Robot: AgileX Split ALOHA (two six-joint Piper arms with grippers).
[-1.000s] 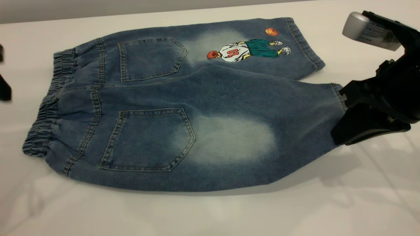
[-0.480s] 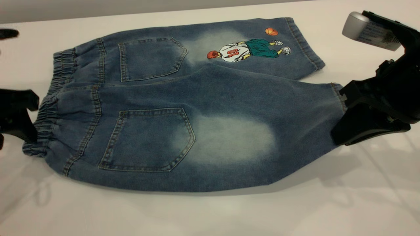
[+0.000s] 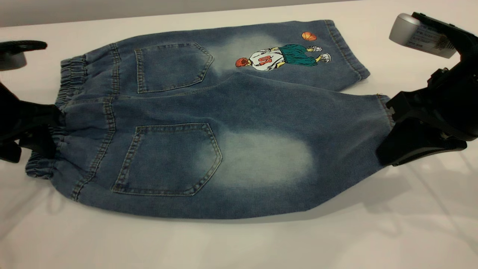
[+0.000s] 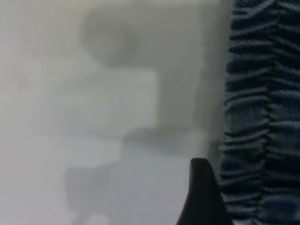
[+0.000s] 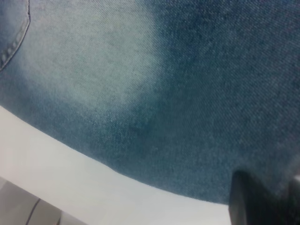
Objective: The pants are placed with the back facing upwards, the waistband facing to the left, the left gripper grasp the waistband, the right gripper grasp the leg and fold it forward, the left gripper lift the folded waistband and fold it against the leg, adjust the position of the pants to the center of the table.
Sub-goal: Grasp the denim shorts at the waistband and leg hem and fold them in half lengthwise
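Exterior view | we grip the leg (image 3: 347, 149) hem, right end effector (image 3: 388, 129) clamped; left end effector (image 3: 46, 130) at waistband (image 3: 69, 80), closure unclear; next: grasp, fold forward

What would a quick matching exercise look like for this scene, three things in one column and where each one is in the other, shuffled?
Things:
1. left gripper
2. right gripper
3. cartoon print

Places:
A. on the far leg of the pants
B. at the elastic waistband
C. at the hem of the near leg

Pairs: 1-B, 2-C, 3-A
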